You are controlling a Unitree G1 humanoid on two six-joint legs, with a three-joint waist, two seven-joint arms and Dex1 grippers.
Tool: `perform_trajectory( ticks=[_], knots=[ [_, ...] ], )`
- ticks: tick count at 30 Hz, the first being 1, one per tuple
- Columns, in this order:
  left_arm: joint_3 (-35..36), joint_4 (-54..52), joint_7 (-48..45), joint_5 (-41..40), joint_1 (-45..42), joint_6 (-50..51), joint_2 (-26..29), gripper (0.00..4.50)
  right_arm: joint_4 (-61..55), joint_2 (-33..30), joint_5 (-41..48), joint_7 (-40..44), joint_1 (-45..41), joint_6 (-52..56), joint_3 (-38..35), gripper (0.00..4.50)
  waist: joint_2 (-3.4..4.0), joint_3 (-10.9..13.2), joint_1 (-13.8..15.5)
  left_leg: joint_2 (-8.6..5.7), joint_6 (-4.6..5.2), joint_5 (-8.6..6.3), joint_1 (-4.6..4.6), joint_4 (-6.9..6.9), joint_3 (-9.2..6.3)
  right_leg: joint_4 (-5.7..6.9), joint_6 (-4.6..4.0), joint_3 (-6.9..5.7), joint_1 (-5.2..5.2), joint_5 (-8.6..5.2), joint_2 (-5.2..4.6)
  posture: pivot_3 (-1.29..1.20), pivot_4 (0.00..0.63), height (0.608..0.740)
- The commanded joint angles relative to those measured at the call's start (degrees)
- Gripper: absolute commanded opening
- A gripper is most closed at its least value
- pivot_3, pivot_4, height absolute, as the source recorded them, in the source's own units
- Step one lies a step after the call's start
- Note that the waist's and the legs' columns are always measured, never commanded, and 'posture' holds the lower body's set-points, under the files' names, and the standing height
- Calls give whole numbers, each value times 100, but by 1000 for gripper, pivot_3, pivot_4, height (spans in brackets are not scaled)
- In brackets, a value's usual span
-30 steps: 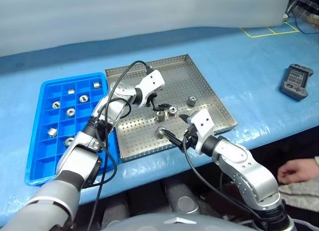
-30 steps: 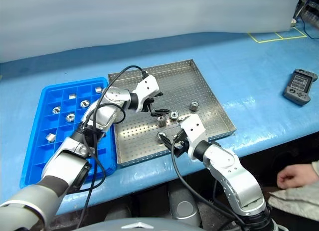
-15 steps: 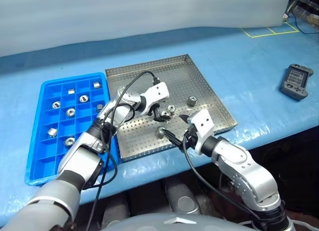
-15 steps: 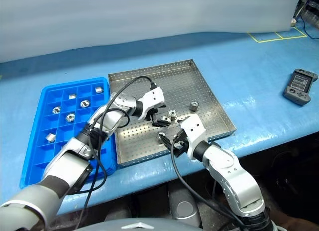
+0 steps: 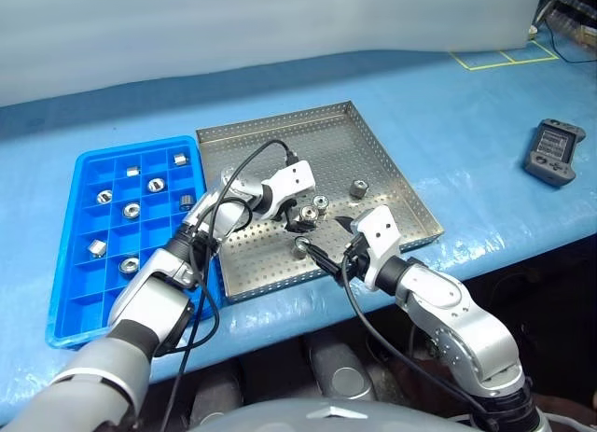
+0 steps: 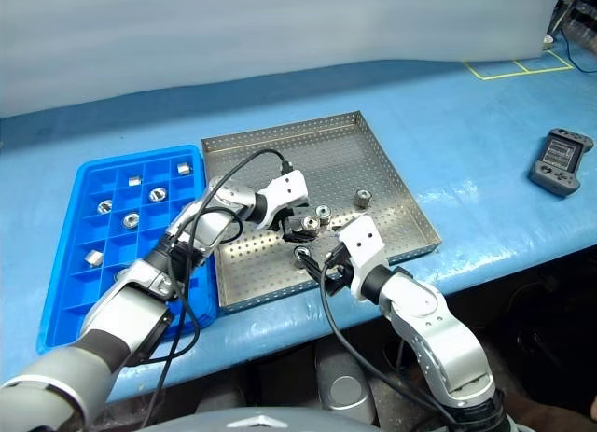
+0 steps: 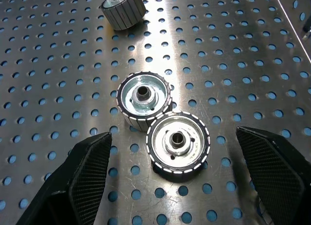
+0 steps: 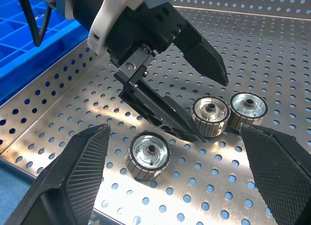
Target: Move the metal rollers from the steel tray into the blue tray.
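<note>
Steel tray [image 5: 373, 152] sits at the middle of the table [image 5: 466, 105], its perforated floor carrying four metal rollers [image 7: 178, 141]: two touching each other near the tray's centre, one just toward the near edge [image 8: 148, 153], and one apart toward the tray's right rim [image 5: 358, 188].

Your left end effector [image 8: 206, 108] is spread wide and lowered over the touching pair, one finger on either side. I judge this a straddle ahead of a pinch; nothing is gripped yet. Because the two rollers touch, closing may catch both or push one aside, so check the alignment.

Your right end effector [image 8: 175, 186] is likewise spread, empty, hovering over the tray's near edge by the lone roller, apparently waiting.

Beside the steel tray, toward the table's left edge, lies the blue tray [image 5: 70, 311]. Several of its compartments, in the half farther from you, each hold a roller [image 5: 132, 210]; the nearest rows are vacant.
</note>
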Motion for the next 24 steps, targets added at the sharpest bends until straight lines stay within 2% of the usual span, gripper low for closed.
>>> perform_trajectory(
  ticks=[1,9,12,18,19,24],
  knots=[
    [114,-34,183,5,29,42,-106,4438,-214,27,13,-17,-55,-68,-33,4500,0,0,3,0,0,0,0,0,0,0,0,0,0,0,0,-307,150,740],
    [128,216,562,27,145,106,-343,4438,-209,51,-19,-39,-44,-89,-34,4500,0,0,-11,0,0,0,0,0,0,0,1,0,1,1,0,-320,150,740],
    [126,314,653,39,146,94,-370,3812,-212,49,-28,-41,-40,-97,-36,4500,0,0,-31,0,0,0,0,0,0,0,1,0,0,1,0,-321,150,740],
    [183,259,724,-8,197,110,-337,1805,-190,34,-30,-8,-65,-107,-13,4500,0,0,-34,0,0,0,0,0,0,0,1,0,1,1,0,-307,150,740],
    [215,233,751,-23,210,117,-334,1687,-184,34,-33,-1,-75,-108,-3,4500,0,0,-35,0,0,0,1,0,0,0,1,0,1,1,0,-304,150,740],
    [495,-112,907,-154,309,183,-290,1696,-139,47,-35,31,-151,-112,36,4500,0,0,-35,0,0,0,2,0,0,1,2,0,1,1,0,-294,150,740]
  ],
)
